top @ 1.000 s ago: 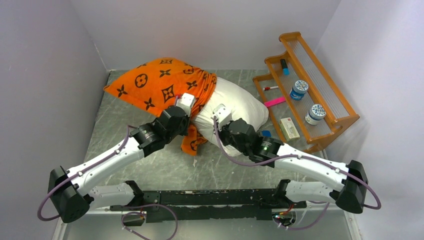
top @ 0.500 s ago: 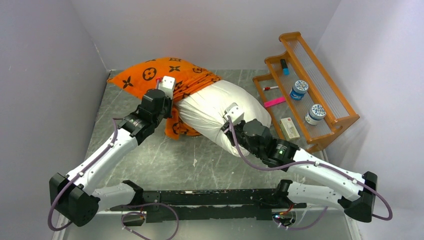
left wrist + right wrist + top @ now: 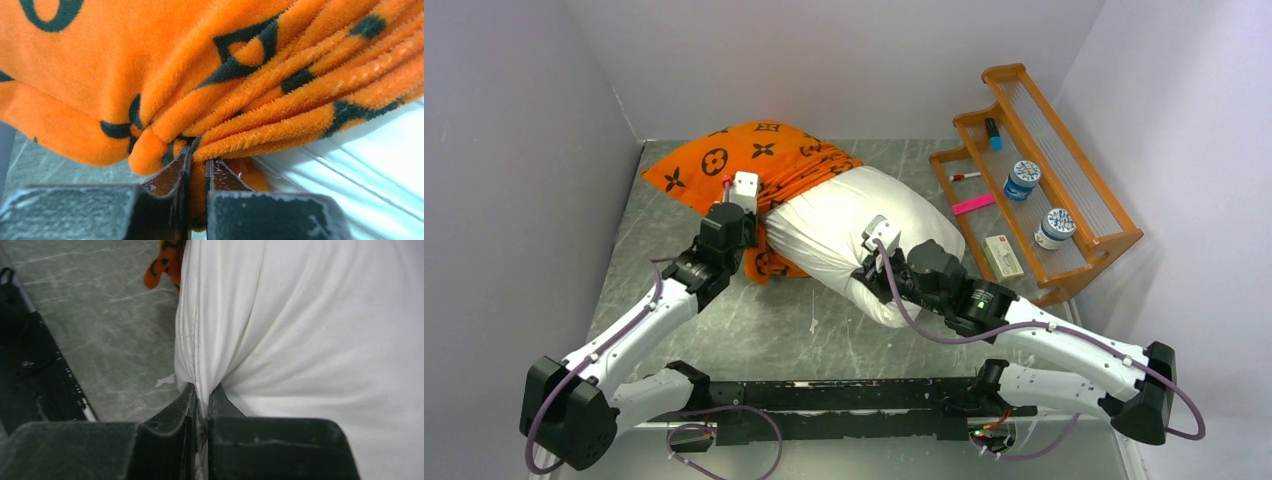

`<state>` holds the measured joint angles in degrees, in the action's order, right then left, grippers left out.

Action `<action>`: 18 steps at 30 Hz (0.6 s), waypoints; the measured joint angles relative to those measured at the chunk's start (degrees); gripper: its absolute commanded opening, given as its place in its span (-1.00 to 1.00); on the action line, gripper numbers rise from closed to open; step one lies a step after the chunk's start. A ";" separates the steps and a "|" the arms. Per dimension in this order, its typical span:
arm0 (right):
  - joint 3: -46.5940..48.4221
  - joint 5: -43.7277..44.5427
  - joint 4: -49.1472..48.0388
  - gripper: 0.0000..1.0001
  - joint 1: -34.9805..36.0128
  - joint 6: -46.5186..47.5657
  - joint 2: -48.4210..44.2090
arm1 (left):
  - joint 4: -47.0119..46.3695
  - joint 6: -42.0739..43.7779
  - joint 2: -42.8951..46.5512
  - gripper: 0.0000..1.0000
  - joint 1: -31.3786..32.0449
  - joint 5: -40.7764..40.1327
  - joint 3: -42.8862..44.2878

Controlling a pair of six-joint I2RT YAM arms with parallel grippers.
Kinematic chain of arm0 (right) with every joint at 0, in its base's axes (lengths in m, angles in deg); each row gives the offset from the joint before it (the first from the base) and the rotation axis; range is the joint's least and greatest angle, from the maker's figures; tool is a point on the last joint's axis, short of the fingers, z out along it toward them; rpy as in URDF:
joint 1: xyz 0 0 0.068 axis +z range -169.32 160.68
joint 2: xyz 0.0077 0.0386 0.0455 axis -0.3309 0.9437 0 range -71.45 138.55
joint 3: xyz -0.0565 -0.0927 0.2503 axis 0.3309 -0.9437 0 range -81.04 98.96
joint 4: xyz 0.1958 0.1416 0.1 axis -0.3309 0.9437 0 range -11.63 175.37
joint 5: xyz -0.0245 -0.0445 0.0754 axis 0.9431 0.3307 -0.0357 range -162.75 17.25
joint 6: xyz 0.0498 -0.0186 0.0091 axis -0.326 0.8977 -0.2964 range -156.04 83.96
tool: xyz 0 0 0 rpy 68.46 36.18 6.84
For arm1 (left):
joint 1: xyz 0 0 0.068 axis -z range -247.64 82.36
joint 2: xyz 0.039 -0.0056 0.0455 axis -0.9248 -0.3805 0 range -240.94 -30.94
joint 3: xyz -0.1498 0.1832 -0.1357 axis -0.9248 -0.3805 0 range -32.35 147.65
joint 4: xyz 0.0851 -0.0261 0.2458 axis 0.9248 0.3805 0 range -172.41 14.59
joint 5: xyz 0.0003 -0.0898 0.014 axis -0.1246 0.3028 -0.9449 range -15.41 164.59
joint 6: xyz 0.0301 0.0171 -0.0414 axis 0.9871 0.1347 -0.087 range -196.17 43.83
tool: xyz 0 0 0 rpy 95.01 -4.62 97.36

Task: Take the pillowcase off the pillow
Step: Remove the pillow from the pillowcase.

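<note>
Lying across the far half of the grey marbled table (image 3: 754, 320), the large plump white stuffed pillow (image 3: 834, 225) has its 10 o'clock end inside the bright orange plush pillowcase printed with dark brown monogram motifs (image 3: 754, 160). Its 4 o'clock end is bare. The cover is bunched into tight folds in a band across the pillow's middle. The left gripper (image 3: 199, 161) is clamped on a gathered fold of the orange fabric at the cover's open edge, on the pillow's 8 o'clock side. The right gripper (image 3: 202, 392) is pinched tight on the pillow's seamed white edge at its 6 o'clock side, and creases radiate from the grip. A stepped orange-brown wooden rack (image 3: 1114, 235) stands near the pillow at 3 o'clock.
</note>
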<state>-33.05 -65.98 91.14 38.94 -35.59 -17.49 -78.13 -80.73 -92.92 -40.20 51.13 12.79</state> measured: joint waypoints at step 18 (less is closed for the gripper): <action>9.03 -12.81 -3.02 0.99 0.59 -3.58 10.16 | -1.07 5.03 3.04 -0.90 -2.54 -4.11 -4.61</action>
<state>-24.02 -78.79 88.13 39.53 -39.17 -7.33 -79.21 -75.70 -89.88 -42.73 47.02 8.18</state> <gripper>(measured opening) 0.966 0.103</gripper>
